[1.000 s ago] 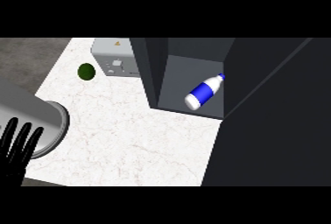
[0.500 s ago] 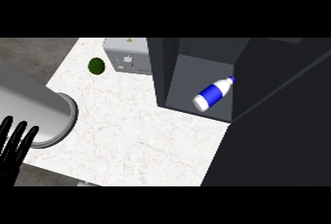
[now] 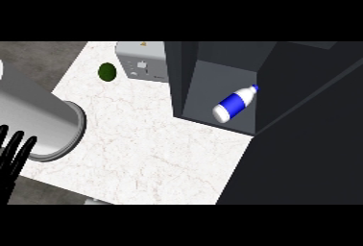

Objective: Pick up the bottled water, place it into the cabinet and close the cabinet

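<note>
The bottled water (image 3: 234, 104), white with a blue label, lies on its side inside the dark cabinet (image 3: 186, 72) at the upper middle, cap pointing up and right. The cabinet's dark door (image 3: 305, 153) stands open and fills the right side. My left hand (image 3: 13, 156) shows at the lower left edge with its black fingers straight and pointing up, holding nothing. A grey cylinder on the counter lies just above it. It is far from the bottle. My right hand is out of sight.
A grey boxy appliance (image 3: 145, 65) stands left of the cabinet at the back. A small dark green round fruit (image 3: 107, 71) lies beside it. The white marble counter (image 3: 156, 153) spreads between the grey cylinder and the cabinet, with its front edge at the lower left.
The whole scene has slid a little to the right in the view and my left hand shows farther left. The bottle stays lying in the cabinet.
</note>
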Controlling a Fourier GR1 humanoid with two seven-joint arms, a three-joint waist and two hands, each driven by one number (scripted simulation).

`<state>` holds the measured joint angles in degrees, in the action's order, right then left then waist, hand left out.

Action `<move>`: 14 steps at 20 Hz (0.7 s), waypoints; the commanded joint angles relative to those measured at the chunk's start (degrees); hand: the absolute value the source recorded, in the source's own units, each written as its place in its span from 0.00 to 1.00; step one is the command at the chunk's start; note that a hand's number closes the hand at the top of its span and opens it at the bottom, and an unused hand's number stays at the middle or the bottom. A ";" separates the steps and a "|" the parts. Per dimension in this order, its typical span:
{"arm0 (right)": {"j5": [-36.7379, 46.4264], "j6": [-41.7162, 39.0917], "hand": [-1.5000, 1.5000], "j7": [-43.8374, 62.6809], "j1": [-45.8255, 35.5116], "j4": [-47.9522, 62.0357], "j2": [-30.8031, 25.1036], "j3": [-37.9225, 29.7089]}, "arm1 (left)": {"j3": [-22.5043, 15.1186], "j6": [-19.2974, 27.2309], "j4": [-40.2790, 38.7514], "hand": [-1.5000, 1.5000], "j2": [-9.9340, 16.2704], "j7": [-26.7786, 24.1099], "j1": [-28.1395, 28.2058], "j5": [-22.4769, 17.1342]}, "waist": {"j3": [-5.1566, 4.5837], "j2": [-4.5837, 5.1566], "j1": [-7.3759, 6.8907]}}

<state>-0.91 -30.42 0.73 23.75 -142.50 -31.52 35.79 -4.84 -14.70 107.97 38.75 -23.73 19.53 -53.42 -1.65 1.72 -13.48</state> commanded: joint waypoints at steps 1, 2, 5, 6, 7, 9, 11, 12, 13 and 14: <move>1.32 -0.63 1.00 5.78 -4.50 -1.44 1.54 5.27 | 0.52 -0.51 -0.13 0.00 0.54 0.40 -0.39 -0.66 | -0.15 0.20 -0.13; 1.58 -0.51 1.00 5.82 -4.72 -1.37 1.57 5.14 | 1.23 -0.57 -0.42 0.00 0.89 0.48 -0.55 -1.14 | -0.16 -0.01 0.21; 0.08 0.39 1.00 5.21 -5.22 -1.39 2.72 4.28 | 0.81 -1.00 -1.00 0.00 0.78 0.40 0.01 -0.71 | -0.20 0.39 0.11; 0.25 0.43 1.00 5.20 -5.68 -1.48 2.78 3.81 | 1.12 -0.95 -1.15 0.00 0.69 0.28 -0.56 -1.00 | -0.23 0.45 0.51; -0.25 0.50 1.00 5.55 -5.44 -0.71 2.78 3.71 | 1.55 -1.55 -1.17 0.00 0.96 0.19 -0.35 -1.46 | -0.20 0.56 0.08; -1.16 1.32 1.00 4.79 -4.80 -0.43 4.02 3.82 | 1.44 -1.18 -0.78 0.00 1.00 0.59 -0.43 -1.66 | -0.06 0.70 0.34; -2.18 1.16 1.00 5.15 -4.01 0.03 4.08 4.26 | 1.75 -1.70 -1.12 0.00 1.23 0.28 -0.26 -1.35 | -0.11 0.97 0.01; -2.92 0.84 1.00 4.74 -3.80 1.16 4.32 4.64 | 1.95 -1.51 -0.70 0.00 1.06 0.03 -0.98 -1.38 | -0.01 1.48 -0.38; -3.81 0.18 1.00 4.86 -3.50 1.31 3.88 4.87 | 1.74 -1.96 -0.86 0.00 1.20 0.32 -0.66 -1.68 | -0.04 1.91 -1.05; -4.62 -0.48 1.00 4.70 -2.95 1.35 3.77 5.92 | 1.99 -1.90 -0.67 0.00 1.05 0.10 -1.17 -1.89 | -0.01 1.99 -1.14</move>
<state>-1.82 -31.97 1.43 21.75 -142.09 -31.42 35.01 -3.20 -16.21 107.16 39.75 -23.50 18.85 -54.88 -1.86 2.74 -13.84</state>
